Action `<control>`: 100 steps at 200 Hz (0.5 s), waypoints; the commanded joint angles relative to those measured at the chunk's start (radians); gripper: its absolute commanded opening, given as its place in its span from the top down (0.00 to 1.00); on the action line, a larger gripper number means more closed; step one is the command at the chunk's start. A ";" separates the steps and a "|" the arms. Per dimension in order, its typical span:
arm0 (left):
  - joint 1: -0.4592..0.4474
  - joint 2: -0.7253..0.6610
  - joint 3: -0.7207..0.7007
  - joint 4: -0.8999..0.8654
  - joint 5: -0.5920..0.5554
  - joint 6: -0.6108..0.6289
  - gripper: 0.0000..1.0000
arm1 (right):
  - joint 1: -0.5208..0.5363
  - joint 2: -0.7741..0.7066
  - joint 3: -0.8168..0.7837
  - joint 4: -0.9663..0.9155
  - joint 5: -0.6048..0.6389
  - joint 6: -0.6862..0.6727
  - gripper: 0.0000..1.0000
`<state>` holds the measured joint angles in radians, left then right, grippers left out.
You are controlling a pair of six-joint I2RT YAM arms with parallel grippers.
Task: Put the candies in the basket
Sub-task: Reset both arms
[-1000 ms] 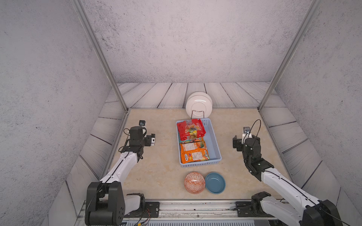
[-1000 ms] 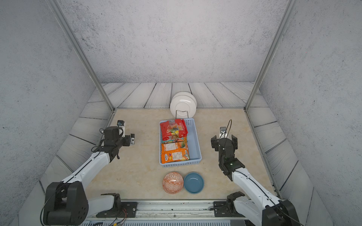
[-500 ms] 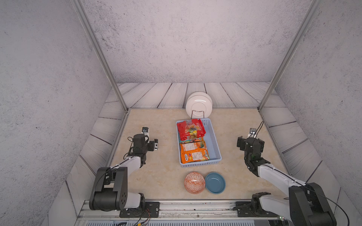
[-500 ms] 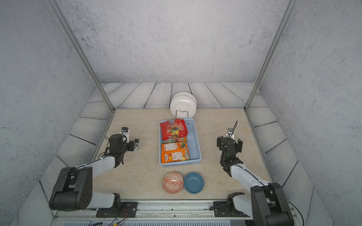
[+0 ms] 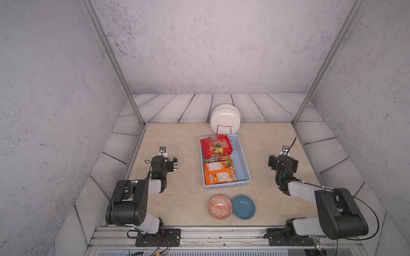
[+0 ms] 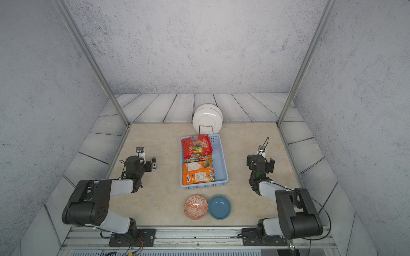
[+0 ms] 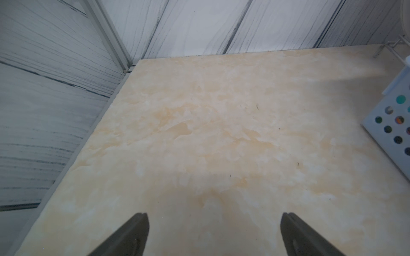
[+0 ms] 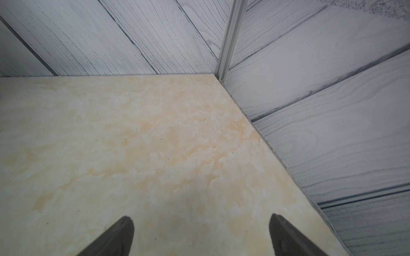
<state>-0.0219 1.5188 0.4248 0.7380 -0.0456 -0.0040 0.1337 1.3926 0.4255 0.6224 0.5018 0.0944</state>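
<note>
Grey speckled walls (image 5: 210, 44) and aluminium posts (image 5: 113, 62) enclose a beige marbled tabletop (image 5: 177, 199) (pale wood-grain panels (image 5: 173, 108) skirt its edges) under even light.

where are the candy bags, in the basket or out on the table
In the basket. Both top views show the red bag and the orange bag lying inside its walls; none shows on the table.

Basket (image 7: 393, 124) cut by left wrist view's edge; lower candies (image 5: 217, 157) mostly buried.
</note>
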 commanded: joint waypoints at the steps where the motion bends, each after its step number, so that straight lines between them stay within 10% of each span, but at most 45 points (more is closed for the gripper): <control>1: 0.007 0.004 0.024 0.031 -0.033 -0.013 0.01 | -0.006 0.042 0.012 0.073 -0.017 -0.014 0.01; 100: 0.007 0.009 0.042 0.005 -0.082 -0.036 0.01 | -0.063 0.178 -0.016 0.263 -0.161 -0.014 0.01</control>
<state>-0.0216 1.5215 0.4519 0.7383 -0.1123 -0.0284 0.0845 1.5501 0.4187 0.8391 0.3801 0.0639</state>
